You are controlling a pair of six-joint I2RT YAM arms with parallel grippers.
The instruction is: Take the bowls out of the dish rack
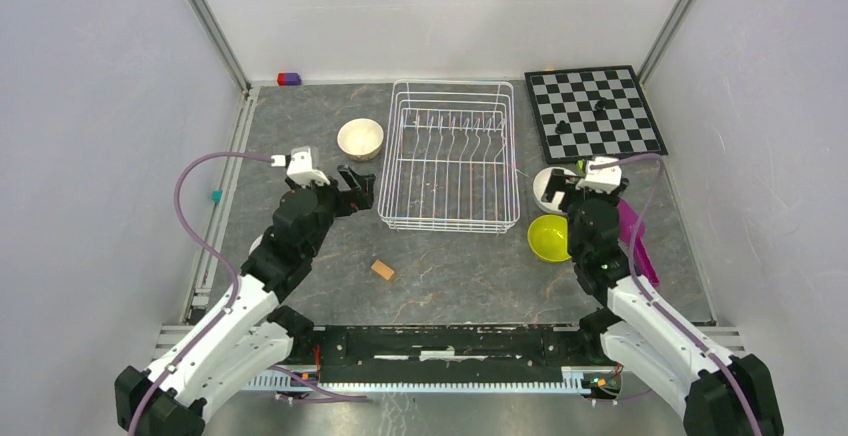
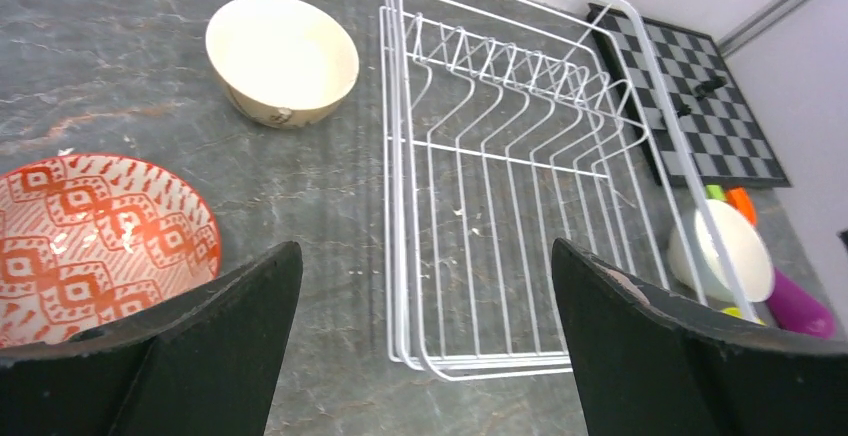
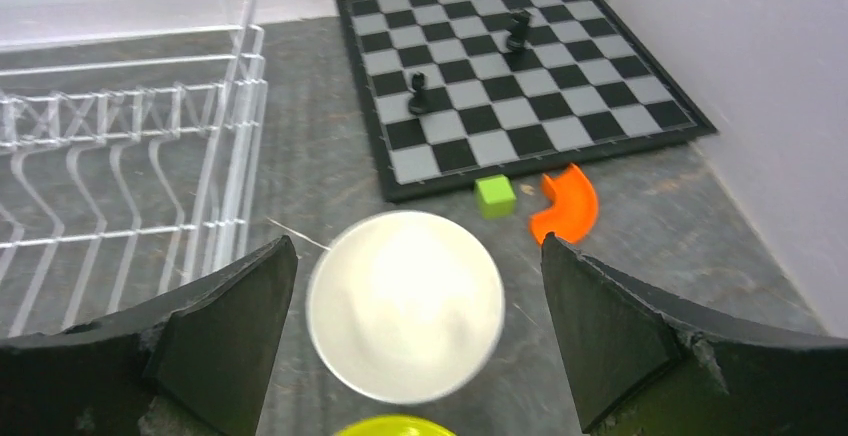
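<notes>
Dish rack (image 2: 393, 156) centre-far, tines bare. Bowls sit beside it, likely within each arm's reach: cream bowl (image 1: 360, 139) left, white bowl (image 3: 405, 306) right. Left gripper (image 2: 425, 251) and right gripper (image 3: 417, 244) spread wide (nothing held).

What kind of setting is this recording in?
Probably a lab test cell, not a kitchen: plain white walls enclose the grey tabletop, and a dish rack sits beside a chessboard as props.
</notes>
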